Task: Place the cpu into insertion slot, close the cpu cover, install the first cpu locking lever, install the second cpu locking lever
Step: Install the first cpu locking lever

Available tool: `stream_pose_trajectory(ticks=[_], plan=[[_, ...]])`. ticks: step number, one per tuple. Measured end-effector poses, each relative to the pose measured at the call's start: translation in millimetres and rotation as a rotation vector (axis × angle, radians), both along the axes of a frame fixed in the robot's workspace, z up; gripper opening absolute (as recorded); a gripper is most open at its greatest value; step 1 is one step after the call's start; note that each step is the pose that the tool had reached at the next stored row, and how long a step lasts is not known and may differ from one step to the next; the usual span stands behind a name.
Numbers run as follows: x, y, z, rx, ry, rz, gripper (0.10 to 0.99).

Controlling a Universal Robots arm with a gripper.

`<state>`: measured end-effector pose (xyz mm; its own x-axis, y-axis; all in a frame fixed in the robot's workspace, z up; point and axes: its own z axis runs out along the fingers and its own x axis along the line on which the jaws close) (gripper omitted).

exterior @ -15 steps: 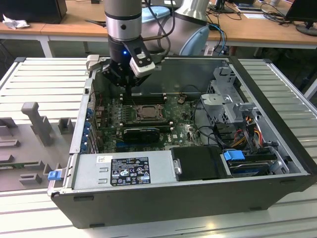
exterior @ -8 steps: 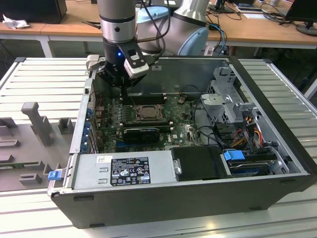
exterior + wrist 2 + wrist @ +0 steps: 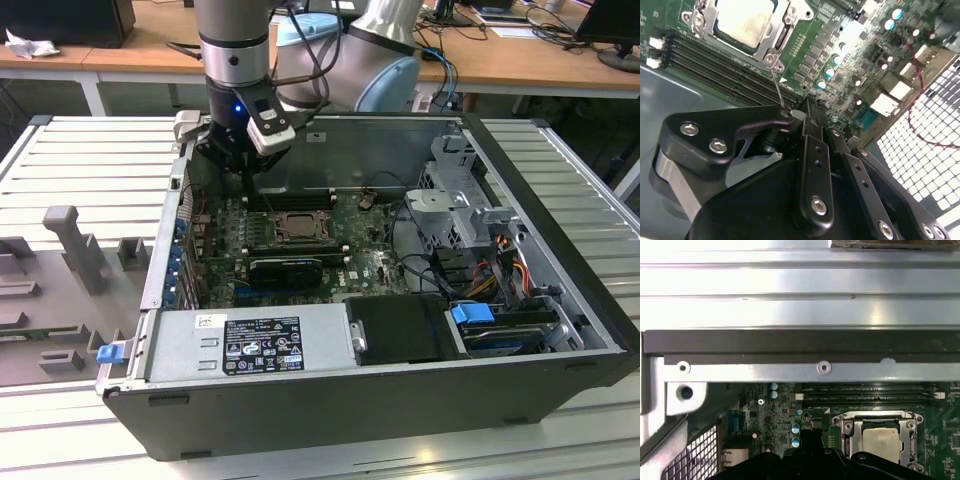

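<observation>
Beside the pale square cpu (image 3: pixel 742 20), the black hand (image 3: pixel 807 102) sits clenched, gripping nothing.

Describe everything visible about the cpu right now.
The cpu is a thin square chip with a pale, dull metallic face. It lies flat in the socket on the green board, framed by the silver metal cover, whose window leaves its face bare. In the exterior view the gripper hangs beside it, not touching.
</observation>
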<state>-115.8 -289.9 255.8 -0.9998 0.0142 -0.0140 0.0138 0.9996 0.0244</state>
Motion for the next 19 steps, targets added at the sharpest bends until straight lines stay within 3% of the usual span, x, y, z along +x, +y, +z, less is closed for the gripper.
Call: stream_pose_trajectory(ticks=[5,8,10,15,19], plan=[[0.7,4.1,-0.3,0.000,0.0000,0.001,0.106],[8.3,4.1,-0.3,0.000,0.0001,0.001,0.106],[15.5,4.1,-0.3,0.000,0.0001,0.001,0.106],[52.0,4.1,-1.3,0.000,0.0010,0.001,0.106],[66.5,4.1,-2.3,0.000,0.0019,0.001,0.106]])
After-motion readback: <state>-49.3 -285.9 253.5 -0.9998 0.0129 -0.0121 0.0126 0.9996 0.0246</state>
